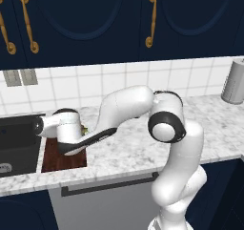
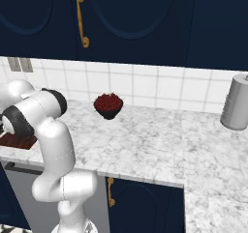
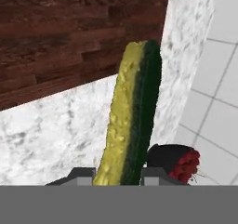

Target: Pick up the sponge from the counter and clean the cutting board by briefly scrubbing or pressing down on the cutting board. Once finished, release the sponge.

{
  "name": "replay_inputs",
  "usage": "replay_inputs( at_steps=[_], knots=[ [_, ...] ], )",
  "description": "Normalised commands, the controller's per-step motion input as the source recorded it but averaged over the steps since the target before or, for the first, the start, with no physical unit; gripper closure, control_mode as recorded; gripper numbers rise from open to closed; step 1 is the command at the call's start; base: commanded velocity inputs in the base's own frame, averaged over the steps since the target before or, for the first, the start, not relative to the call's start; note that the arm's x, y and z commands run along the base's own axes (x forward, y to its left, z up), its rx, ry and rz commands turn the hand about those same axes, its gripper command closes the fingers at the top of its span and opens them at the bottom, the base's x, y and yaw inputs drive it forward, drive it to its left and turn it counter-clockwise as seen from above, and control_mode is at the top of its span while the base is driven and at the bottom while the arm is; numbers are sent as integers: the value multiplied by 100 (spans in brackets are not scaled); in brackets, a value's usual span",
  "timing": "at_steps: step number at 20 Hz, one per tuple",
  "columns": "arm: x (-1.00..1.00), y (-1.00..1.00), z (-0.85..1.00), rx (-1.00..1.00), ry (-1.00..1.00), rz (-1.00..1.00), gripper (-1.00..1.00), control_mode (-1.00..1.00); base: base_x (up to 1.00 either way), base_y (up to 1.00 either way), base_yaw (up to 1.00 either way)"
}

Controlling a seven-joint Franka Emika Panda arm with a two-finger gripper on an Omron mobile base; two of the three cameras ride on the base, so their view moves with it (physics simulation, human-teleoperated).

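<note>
No readable text, labels, brands, numbers or signs anywhere in these frames.

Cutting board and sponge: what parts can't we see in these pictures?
- Cutting board: left base view, the arm covers most of it; right base view shows a corner.
- Sponge: hand view, its lower end is cut off between the end effector tips.
- Bowl of red fruit: hand view, partly behind the sponge.
</note>
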Motion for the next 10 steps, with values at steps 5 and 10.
replay_inputs(
  at_steps=[5,10],
  knots=[
    [71,45,8,-16,-1,-15,100,-100,0,0,0],
    [17,90,0,-17,0,5,100,-100,0,0,0]
  ],
)
